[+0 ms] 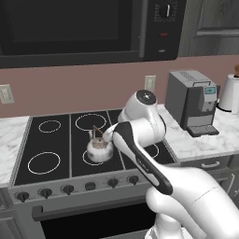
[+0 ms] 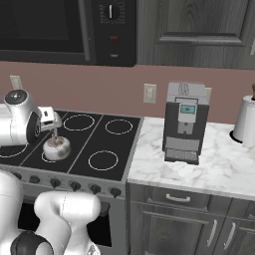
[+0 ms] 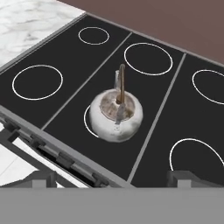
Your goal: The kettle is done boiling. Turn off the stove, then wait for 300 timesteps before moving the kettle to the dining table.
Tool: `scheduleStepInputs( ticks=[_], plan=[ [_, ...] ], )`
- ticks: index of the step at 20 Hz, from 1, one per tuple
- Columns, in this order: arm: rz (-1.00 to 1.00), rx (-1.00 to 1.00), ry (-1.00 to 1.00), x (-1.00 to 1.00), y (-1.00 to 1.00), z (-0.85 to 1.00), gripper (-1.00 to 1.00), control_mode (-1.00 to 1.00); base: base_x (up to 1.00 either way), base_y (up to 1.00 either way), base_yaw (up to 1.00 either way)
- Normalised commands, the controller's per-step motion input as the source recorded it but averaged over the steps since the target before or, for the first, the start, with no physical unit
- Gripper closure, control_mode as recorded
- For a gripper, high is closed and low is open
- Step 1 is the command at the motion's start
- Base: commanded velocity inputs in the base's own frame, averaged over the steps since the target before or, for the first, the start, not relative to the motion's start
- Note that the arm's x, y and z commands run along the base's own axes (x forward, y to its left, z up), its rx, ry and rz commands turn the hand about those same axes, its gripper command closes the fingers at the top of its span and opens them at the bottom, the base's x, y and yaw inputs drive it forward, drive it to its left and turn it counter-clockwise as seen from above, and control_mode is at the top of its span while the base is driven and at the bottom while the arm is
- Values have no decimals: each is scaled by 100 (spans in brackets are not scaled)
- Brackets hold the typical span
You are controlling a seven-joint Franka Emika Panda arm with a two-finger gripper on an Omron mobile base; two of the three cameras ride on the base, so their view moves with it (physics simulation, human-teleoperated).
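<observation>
1. Looking from the left base view, the kettle [image 1: 100,149] sits on the front middle ring of the stove [image 1: 46,144], with the arm's wrist just beside and above it. The knobs [image 1: 67,189] line the grey front edge below. My judgement: the step in hand is either reaching a knob or readying a grasp, and I cannot tell which; the wrist hides the claw here.

2. From the right base view, the kettle [image 2: 56,147] stands upright beneath the hand. The coffee machine [image 2: 185,122] stands well apart on the marble worktop [image 2: 219,174], with a white paper towel roll [image 2: 245,119] at the far right. Nothing crowds the kettle.

3. In the hand view, the claw [image 3: 109,178] is spread wide and holds nothing, its fingertips [image 3: 180,178] low in the picture. The kettle [image 3: 116,114] lies centred ahead, its thin brown handle [image 3: 121,83] arching upright. A good grasp would likely straddle that handle, descending straight to avoid tipping the squat body.
</observation>
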Motion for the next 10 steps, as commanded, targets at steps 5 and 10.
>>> scheduleStepInputs(
  ticks=[5, 10],
  plan=[
    [0, 0, 6, 23, 6, 0, -100, -100, 0, 0, 0],
    [0, 0, 6, 27, 6, -7, -100, -100, 0, 0, 0]
  ],
)
